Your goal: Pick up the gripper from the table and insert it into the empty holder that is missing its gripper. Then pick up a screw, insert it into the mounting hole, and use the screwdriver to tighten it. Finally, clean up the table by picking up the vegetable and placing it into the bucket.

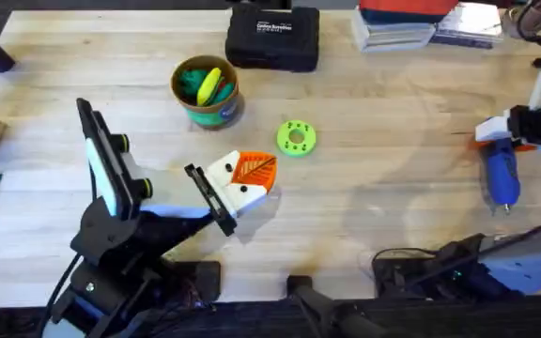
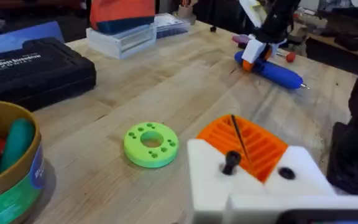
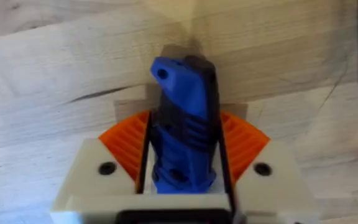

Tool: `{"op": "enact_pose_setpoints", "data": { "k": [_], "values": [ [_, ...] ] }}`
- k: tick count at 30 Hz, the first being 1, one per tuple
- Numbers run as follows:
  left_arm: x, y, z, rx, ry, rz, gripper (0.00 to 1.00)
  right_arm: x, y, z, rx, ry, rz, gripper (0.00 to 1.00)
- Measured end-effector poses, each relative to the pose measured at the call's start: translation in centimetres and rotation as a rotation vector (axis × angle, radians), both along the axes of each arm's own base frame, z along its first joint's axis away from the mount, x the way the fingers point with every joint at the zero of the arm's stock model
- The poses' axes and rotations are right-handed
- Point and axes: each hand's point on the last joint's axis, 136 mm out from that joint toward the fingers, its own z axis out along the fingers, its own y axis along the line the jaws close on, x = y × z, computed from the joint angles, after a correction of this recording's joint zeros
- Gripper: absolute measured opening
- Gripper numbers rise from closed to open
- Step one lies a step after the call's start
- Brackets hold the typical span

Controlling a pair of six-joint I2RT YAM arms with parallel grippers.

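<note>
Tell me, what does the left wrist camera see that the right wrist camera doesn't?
Left wrist view, not the right: the bucket, a green disc, a black case, and the orange gripper sitting in the white holder.

Right wrist view, not the left: a close look at the orange pads pressed against the sides of the tool.

Both: the blue screwdriver, the right gripper shut on it, and the wooden table.
</note>
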Motion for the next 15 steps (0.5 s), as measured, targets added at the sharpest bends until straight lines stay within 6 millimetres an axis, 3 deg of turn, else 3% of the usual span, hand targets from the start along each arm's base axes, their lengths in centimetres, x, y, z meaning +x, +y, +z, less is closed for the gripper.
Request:
{"op": "enact_pose_setpoints", "data": {
  "k": [5, 11, 15],
  "values": [
    [0.00, 0.00, -0.01, 0.000, 0.000, 0.000, 0.012, 0.05, -0.01, 0.02, -0.002, -0.001, 0.002, 0.450],
    [0.00, 0.00, 0.00, 0.000, 0.000, 0.000, 0.012, -0.13, 0.16, -0.02, 0.005, 0.006, 0.005, 0.219],
    [0.00, 0.00, 0.00, 0.000, 0.000, 0.000, 0.012, -0.32, 0.41, -0.05, 0.014, 0.015, 0.006, 0.199]
  ]
}}
